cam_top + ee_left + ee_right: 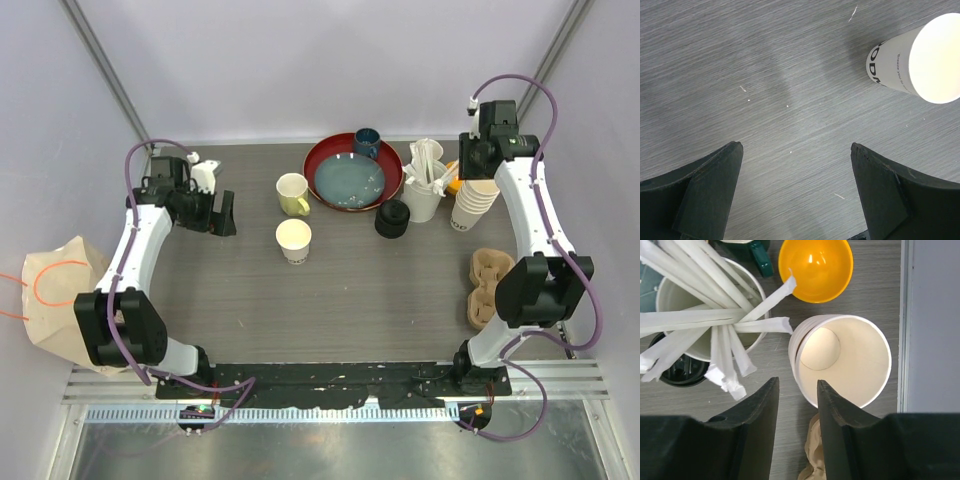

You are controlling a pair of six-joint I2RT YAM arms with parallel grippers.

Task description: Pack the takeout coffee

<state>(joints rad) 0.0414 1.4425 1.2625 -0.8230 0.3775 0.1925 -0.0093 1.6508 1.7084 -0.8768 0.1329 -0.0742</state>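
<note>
Straws point(715, 320) and stacked cups point(850, 360) flank right gripper point(797, 385)

Red tray point(318, 158) at the table's point(380, 300) twelve holds a blue plate point(350, 180), blue cup point(367, 142) at its one. Mug point(292, 194) at its nine; straws point(427, 160) at its three.

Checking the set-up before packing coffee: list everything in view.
paper cup: one, cream-white, lidless, mid-table
cup stack: one, cream-white, back right
straw cup: one, white, holding wrapped straws, back right
lids: one stack, black, left of the straw cup
bowl: one, orange, beside the cup stack
mug: one, pale yellow, behind the paper cup
red plate: one, back centre
grey-blue plate: one, on the red plate
dark blue cup: one, at the red plate's back edge
cup carrier: one, brown, right edge
paper bag: one, brown, orange handles, far left
left gripper: one, black, jaws wide open over bare table
right gripper: one, black, jaws slightly apart at the cup stack's rim
</note>
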